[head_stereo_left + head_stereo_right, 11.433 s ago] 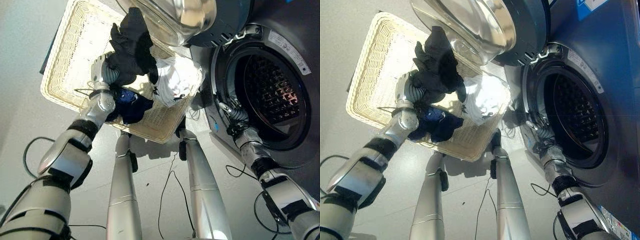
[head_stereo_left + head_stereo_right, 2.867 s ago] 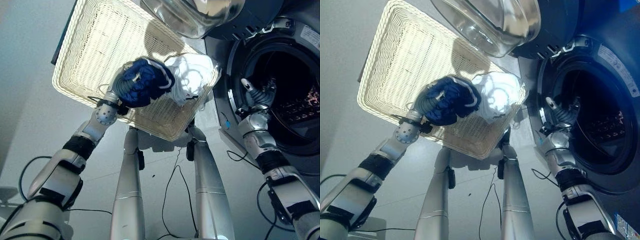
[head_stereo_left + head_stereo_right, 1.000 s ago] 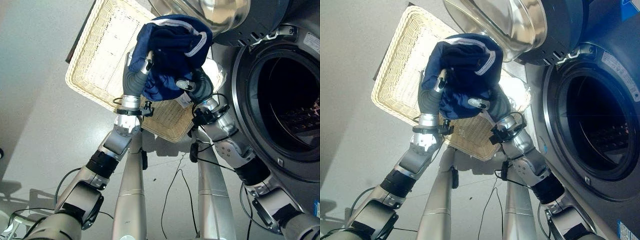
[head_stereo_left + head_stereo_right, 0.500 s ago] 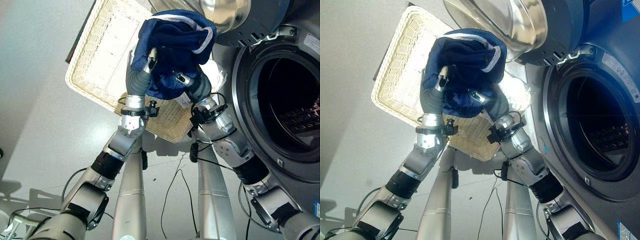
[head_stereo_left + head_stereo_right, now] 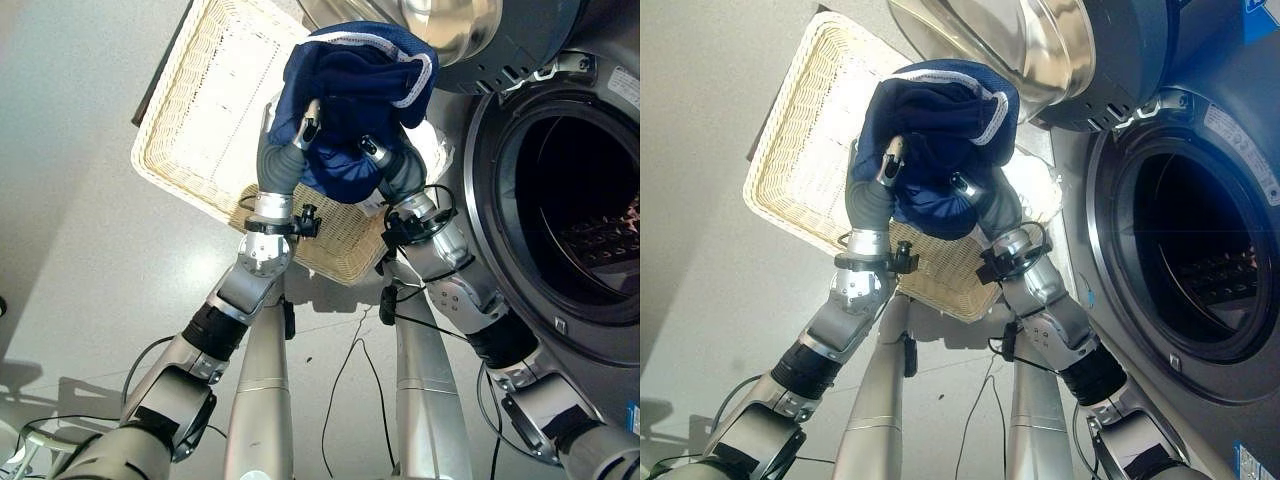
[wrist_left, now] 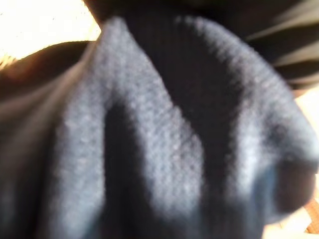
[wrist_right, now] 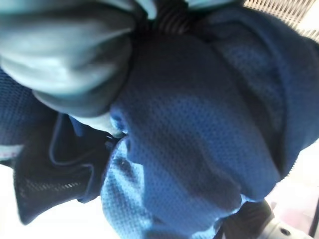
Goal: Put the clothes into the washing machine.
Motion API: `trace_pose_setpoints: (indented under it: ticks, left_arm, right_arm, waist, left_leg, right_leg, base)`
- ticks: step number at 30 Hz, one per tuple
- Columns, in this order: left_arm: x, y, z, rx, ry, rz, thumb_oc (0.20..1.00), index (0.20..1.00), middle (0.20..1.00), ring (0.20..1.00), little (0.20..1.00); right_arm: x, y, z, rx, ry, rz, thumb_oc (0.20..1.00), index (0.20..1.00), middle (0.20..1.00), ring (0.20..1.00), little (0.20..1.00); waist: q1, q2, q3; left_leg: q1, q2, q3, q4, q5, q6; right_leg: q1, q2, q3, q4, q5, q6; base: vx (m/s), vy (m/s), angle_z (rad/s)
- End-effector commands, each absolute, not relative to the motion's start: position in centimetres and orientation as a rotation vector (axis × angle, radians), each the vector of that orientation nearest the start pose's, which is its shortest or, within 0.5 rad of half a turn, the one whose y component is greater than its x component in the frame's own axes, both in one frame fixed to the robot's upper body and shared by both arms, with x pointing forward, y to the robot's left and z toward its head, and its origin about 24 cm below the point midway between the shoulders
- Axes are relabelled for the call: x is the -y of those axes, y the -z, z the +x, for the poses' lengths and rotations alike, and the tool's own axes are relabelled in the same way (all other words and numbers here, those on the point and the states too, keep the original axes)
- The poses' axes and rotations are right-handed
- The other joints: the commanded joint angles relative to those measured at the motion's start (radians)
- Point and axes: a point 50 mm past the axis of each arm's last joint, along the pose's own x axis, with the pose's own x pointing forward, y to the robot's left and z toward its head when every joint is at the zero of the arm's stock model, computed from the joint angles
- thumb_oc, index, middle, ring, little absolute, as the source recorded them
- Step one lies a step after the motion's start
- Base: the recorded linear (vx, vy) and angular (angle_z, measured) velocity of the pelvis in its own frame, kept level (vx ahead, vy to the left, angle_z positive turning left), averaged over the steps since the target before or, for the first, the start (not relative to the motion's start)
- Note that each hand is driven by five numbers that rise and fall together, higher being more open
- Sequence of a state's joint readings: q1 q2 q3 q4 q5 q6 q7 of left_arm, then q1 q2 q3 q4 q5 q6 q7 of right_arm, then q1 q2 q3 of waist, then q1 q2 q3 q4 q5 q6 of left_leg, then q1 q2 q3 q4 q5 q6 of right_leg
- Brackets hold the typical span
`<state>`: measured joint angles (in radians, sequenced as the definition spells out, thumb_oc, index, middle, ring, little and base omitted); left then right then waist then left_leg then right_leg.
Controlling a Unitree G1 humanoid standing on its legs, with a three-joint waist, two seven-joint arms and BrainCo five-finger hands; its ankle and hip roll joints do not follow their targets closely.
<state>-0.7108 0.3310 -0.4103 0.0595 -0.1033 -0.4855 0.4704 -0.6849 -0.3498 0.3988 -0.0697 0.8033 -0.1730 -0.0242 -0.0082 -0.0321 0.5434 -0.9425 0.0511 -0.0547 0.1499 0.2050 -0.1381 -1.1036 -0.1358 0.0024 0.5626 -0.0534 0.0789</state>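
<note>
Left eye view: both hands lift blue garment; label unreadable.

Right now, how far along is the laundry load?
Done: the washer door stands open, and something already lies inside the drum. In hand: the left hand and right hand together hold the blue garment over the wicker basket. Left: load it, then the white garment in the basket.
</note>
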Motion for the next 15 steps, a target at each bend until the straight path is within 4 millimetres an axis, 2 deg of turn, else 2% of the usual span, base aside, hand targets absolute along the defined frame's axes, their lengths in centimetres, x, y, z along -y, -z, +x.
trace_pose_setpoints:
  ticks: [1, 8, 15]
  left_arm:
    - [-7.2, -26.2, 28.6, 1.125, 0.153, 0.035, 1.000, 1.000, 1.000, 1.000, 1.000]
    - [-7.6, -25.0, 30.0, 0.993, 0.195, 0.155, 1.000, 1.000, 1.000, 1.000, 1.000]
    - [-8.2, -24.1, 31.0, 0.906, 0.185, 0.255, 1.000, 1.000, 1.000, 1.000, 1.000]
  right_arm:
    - [5.6, -25.1, 28.1, 0.729, -0.766, 0.447, 0.200, 0.200, 0.200, 0.200, 0.200]
    - [8.2, -26.5, 27.9, 0.884, -0.656, 0.488, 0.200, 0.200, 0.200, 0.200, 0.200]
    - [9.5, -27.3, 27.3, 0.957, -0.689, 0.569, 0.200, 0.200, 0.200, 0.200, 0.200]
  waist:
    - [-0.011, 0.026, -0.023]
    - [-0.013, 0.030, -0.023]
    - [-0.018, 0.031, -0.023]
  left_leg:
    - [-0.051, -0.096, 0.022, 0.121, -0.069, 0.062]
    - [-0.056, -0.095, 0.023, 0.128, -0.072, 0.060]
    - [-0.047, -0.089, 0.029, 0.124, -0.073, 0.059]
  right_leg:
    - [0.073, 0.058, -0.104, -0.293, 0.233, 0.057]
    - [0.068, 0.055, -0.105, -0.292, 0.237, 0.063]
    - [0.074, 0.056, -0.101, -0.294, 0.240, 0.067]
  base:
    - [0.00, 0.000, 0.00]
    - [0.00, 0.000, 0.00]
    - [0.00, 0.000, 0.00]
